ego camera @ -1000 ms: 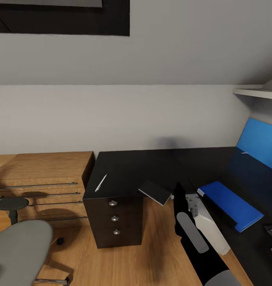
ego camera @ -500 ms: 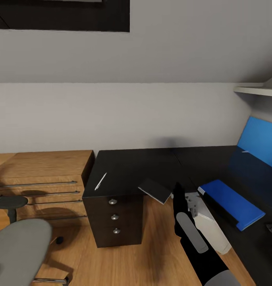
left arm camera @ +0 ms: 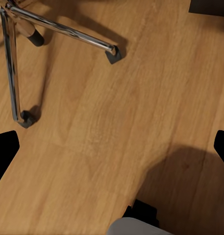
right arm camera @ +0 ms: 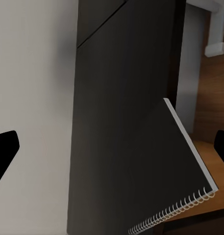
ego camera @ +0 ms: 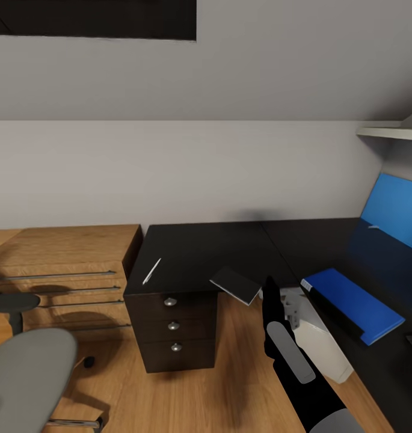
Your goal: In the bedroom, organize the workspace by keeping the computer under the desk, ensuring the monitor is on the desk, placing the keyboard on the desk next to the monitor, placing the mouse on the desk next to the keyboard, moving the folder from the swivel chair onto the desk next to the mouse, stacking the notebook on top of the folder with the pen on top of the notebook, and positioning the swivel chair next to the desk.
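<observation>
Notebook (ego camera: 235, 285) overhanging the tabletop (ego camera: 206, 249) edge, centre of the head view.
Right jaws (right arm camera: 112, 147) spread wide, empty, aimed at it. Left jaws (left arm camera: 112, 147) released over the floor (left arm camera: 116, 112). Pen (ego camera: 152, 270) lies left of the notebook; blue folder (ego camera: 353, 302) lies at right.

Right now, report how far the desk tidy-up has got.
Done: the folder lies on the desk, off the swivel chair. In hand: the right gripper, fingers spread and holding nothing, faces the notebook, which overhangs the desk's edge. Left: stack the notebook on the folder, put the pen on top, then bring the chair beside the desk.
</observation>
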Robot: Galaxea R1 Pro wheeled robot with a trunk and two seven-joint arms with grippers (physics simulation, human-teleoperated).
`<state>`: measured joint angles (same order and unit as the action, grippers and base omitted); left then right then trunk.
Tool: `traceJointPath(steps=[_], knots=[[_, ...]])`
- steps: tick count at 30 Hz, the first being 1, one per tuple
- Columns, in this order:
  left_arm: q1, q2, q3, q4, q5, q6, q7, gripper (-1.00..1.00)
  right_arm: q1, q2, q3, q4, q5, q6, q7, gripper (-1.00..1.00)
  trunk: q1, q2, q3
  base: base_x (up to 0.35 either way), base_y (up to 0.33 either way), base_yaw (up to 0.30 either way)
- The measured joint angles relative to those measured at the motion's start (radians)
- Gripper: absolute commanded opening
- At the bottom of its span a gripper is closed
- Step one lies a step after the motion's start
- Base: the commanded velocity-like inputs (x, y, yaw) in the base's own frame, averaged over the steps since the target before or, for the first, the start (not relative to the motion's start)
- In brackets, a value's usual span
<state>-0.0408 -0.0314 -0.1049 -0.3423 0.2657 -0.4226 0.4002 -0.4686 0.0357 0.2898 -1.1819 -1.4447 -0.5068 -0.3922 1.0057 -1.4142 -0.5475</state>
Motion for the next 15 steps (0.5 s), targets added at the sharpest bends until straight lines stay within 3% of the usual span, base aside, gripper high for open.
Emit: traceJointPath(steps=[15], knots=[[0.000, 0.000, 0.001, 0.000, 0.000, 0.000, 0.000, 1.00, 0.000, -0.002, -0.002, 0.000, -0.001, 0.000, 0.000, 1.00, 0.058, -0.105, -0.047, 0.000, 0.000, 0.000]])
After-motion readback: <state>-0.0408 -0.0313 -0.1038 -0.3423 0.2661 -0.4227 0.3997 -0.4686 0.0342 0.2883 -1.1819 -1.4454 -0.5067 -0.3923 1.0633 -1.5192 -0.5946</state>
